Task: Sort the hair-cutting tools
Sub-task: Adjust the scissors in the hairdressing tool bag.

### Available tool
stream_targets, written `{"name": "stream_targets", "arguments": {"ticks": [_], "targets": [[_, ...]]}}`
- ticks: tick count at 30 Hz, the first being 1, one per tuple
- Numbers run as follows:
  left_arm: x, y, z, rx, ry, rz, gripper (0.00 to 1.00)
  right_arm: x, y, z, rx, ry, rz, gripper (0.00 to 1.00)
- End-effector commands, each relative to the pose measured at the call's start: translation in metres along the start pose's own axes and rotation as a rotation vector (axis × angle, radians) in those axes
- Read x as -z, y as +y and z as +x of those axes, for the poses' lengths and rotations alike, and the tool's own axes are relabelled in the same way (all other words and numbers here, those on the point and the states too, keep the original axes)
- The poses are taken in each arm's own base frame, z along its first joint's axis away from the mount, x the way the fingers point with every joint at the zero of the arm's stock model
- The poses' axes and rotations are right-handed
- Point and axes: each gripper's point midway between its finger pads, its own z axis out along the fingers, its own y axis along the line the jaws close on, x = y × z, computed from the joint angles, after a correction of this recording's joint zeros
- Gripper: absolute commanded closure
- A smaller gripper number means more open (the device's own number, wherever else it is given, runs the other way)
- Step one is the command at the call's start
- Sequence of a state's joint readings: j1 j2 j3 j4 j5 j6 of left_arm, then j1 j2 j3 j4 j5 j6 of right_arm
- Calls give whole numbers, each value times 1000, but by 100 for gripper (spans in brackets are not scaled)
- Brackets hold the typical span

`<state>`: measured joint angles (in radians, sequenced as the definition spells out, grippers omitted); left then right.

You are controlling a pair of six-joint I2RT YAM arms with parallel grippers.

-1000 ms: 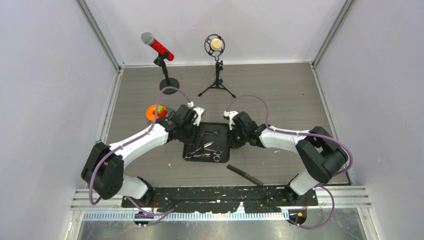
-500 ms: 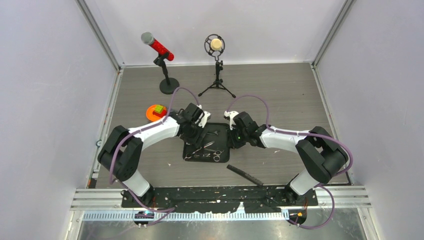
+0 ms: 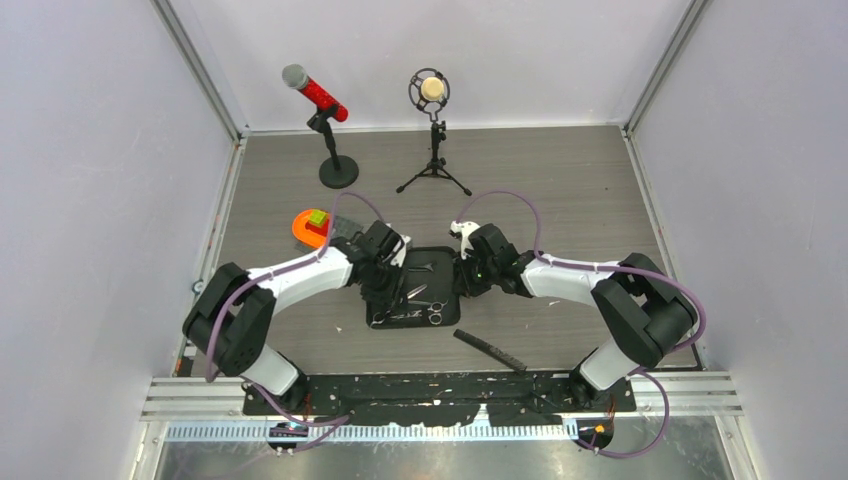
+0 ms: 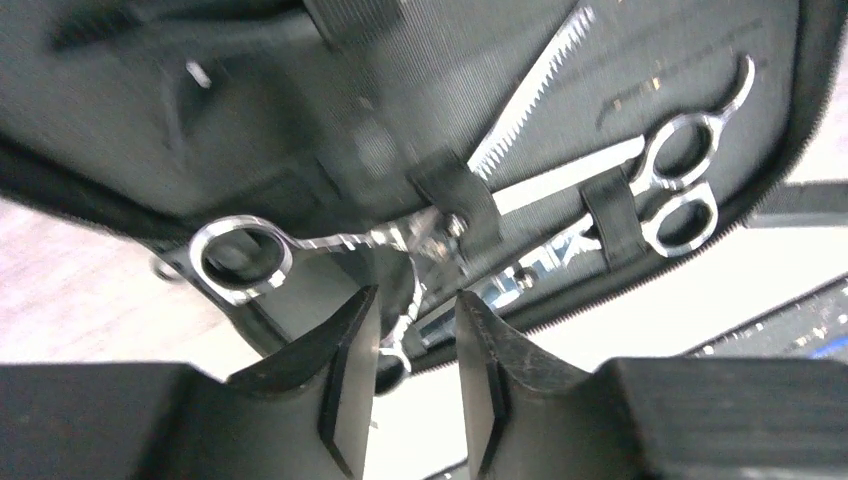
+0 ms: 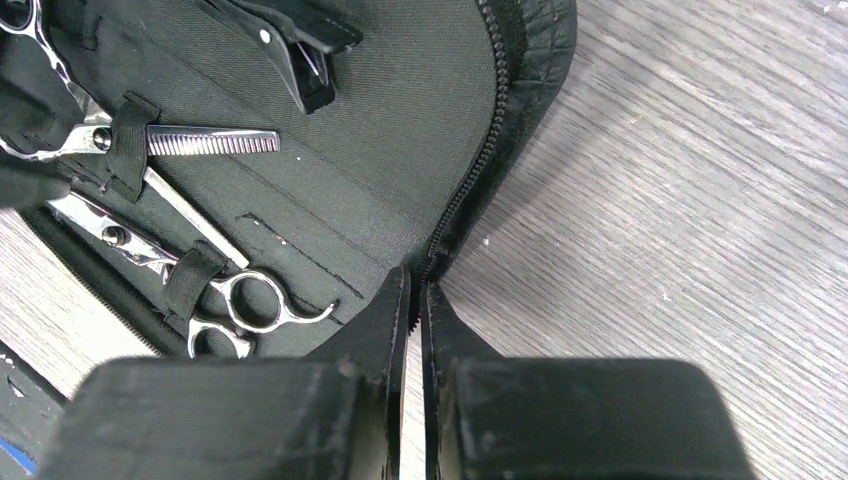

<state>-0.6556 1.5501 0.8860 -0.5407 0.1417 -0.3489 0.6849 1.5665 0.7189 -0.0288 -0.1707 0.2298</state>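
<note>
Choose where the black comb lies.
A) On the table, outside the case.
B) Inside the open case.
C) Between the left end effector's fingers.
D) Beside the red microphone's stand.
A: the top view shows the black comb lying on the table, apart from the open case.

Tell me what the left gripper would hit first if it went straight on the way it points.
Most likely the scissors in the open case: one ring handle sits just ahead of the left gripper. Depth is unclear.
</note>
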Motion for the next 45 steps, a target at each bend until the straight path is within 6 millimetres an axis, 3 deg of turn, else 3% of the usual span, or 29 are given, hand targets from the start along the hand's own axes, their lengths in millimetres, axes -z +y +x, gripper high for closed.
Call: {"name": "stream_targets", "arguments": {"ticks": [1, 8, 13, 18, 25, 36, 41, 45], "targets": [[20, -26, 13, 38, 1, 98, 61, -2, -5, 7, 1, 14, 10, 95], [46, -21, -3, -141, -92, 10, 32, 1, -25, -6, 65, 16, 55, 95], [38, -21, -17, -294, -80, -34, 24, 0, -41, -20, 91, 16, 61, 95], [20, -27, -26, -397, -53, -47, 23, 2, -46, -29, 84, 24, 13, 95], [3, -36, -37, -481, -28, -65, 28, 1, -49, -35, 96, 65, -2, 95], [-13, -30, -23, -514, 59, -145, 36, 0, -49, -32, 80, 56, -8, 95], [-22, -29, -18, -508, 97, -147, 58, -2, -49, -31, 75, 49, -8, 95], [-19, -29, -17, -520, 101, -161, 82, -1, -51, -29, 75, 45, -4, 95]]}}
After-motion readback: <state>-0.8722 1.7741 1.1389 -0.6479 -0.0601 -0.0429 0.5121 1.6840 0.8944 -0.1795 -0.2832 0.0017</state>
